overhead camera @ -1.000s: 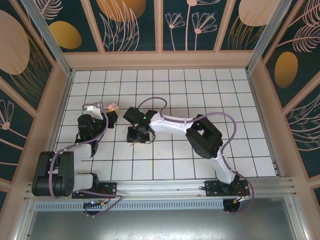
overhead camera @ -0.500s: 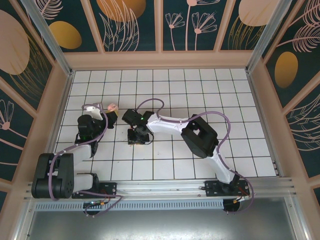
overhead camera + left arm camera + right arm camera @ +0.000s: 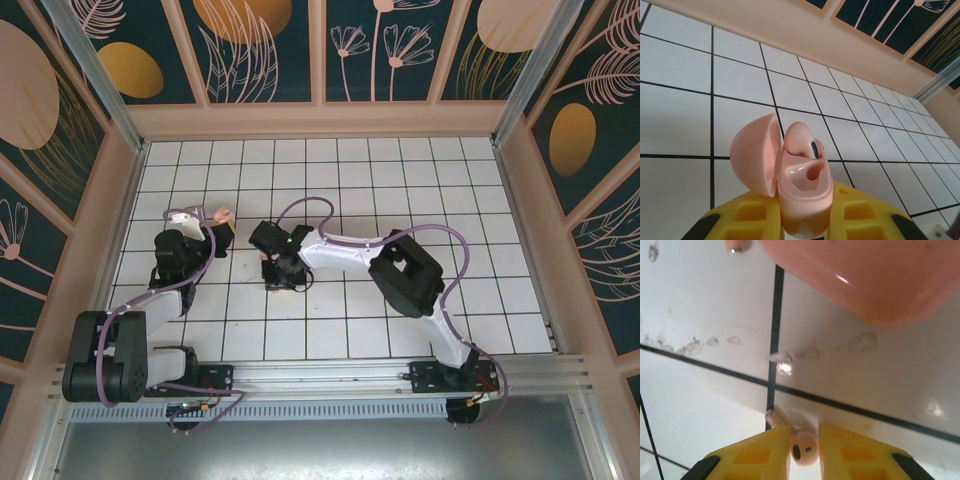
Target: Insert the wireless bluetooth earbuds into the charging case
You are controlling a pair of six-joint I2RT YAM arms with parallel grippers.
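The charging case [image 3: 807, 187] is salmon pink and stands upright between the yellow fingers [image 3: 740, 220] of my left gripper [image 3: 805, 202], which is shut on it. Its lid [image 3: 752, 155] hangs open to the left. One earbud [image 3: 800, 140] sits in the far slot, while the near slot [image 3: 812, 172] is empty. In the top view the left gripper [image 3: 222, 225] holds the case [image 3: 224, 213] at the left-middle of the tiled floor. My right gripper [image 3: 804, 437] is shut on the second pale-pink earbud [image 3: 804, 450], stem [image 3: 776, 417] lying along the tiles. From above, the right gripper [image 3: 280, 276] points down, right of the case.
A large glossy pink rounded object [image 3: 870, 275] lies on the white tiles just beyond the right gripper, and a small pink piece with a shiny tip [image 3: 737, 245] shows at the top edge. Wooden walls [image 3: 320, 120] ring the tiled floor [image 3: 420, 180].
The right arm's wrist and elbow have shifted slightly over the same tiles. The left arm has stayed put with the case.
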